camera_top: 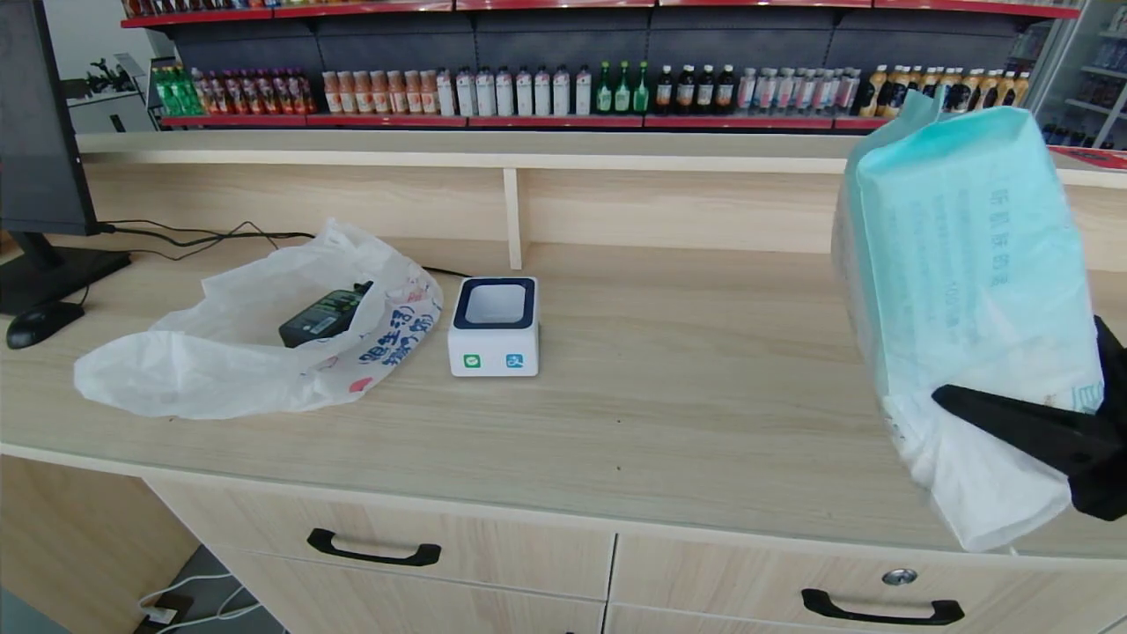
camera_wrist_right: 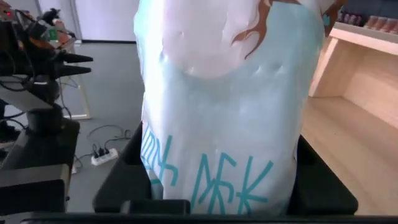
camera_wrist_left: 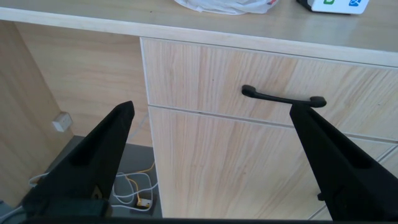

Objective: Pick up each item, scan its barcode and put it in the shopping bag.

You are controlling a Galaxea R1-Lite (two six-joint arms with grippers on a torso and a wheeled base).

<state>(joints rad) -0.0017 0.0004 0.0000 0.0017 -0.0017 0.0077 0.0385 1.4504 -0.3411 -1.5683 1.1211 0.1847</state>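
My right gripper (camera_top: 1057, 440) is shut on a large pale-blue and white soft pack (camera_top: 964, 291), held upright above the counter's right end. Up close, the pack (camera_wrist_right: 224, 124) sits between the dark fingers (camera_wrist_right: 118, 186). A white plastic shopping bag (camera_top: 255, 343) lies open on the counter at the left, with a black box-shaped item (camera_top: 321, 319) inside. The white barcode scanner (camera_top: 494, 328) stands just to the bag's right, its window facing up. My left gripper (camera_wrist_left: 211, 155) hangs open and empty below the counter, in front of the drawers.
A monitor stand (camera_top: 53, 264) and a black mouse (camera_top: 42, 323) sit at the counter's far left, with cables behind. A raised wooden ledge (camera_top: 511, 189) backs the counter. Drawer handles (camera_wrist_left: 283, 98) run along the front. Bottle shelves line the far wall.
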